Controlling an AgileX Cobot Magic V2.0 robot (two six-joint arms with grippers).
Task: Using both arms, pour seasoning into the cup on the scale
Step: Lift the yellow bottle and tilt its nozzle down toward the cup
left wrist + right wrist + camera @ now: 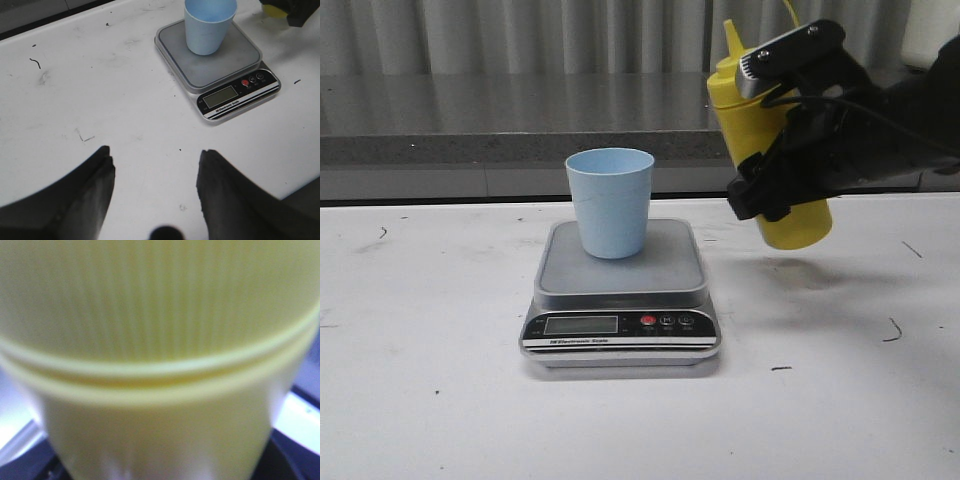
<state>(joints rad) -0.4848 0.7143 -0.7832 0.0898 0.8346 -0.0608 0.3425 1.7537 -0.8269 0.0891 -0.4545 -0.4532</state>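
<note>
The yellow seasoning bottle (pixel 745 120) hangs in the air to the right of the scale, tilted a little with its nozzle up and leaning left. My right gripper (pixel 772 130) is shut on its body, and the bottle (pixel 160 340) fills the right wrist view, blurred. The pale blue cup (pixel 610 202) stands upright on the grey platform of the scale (pixel 665 275). In the left wrist view the cup (pixel 209 25) and scale (pixel 235 65) lie far ahead of my left gripper (pixel 155 155), which is open over bare table with nothing between its fingers. The left arm is outside the front view.
The white table (pixel 430 380) carries small dark marks. A grey ledge (pixel 470 150) and a pale curtain run along the back. A white object (pixel 930 30) stands at the far right rear.
</note>
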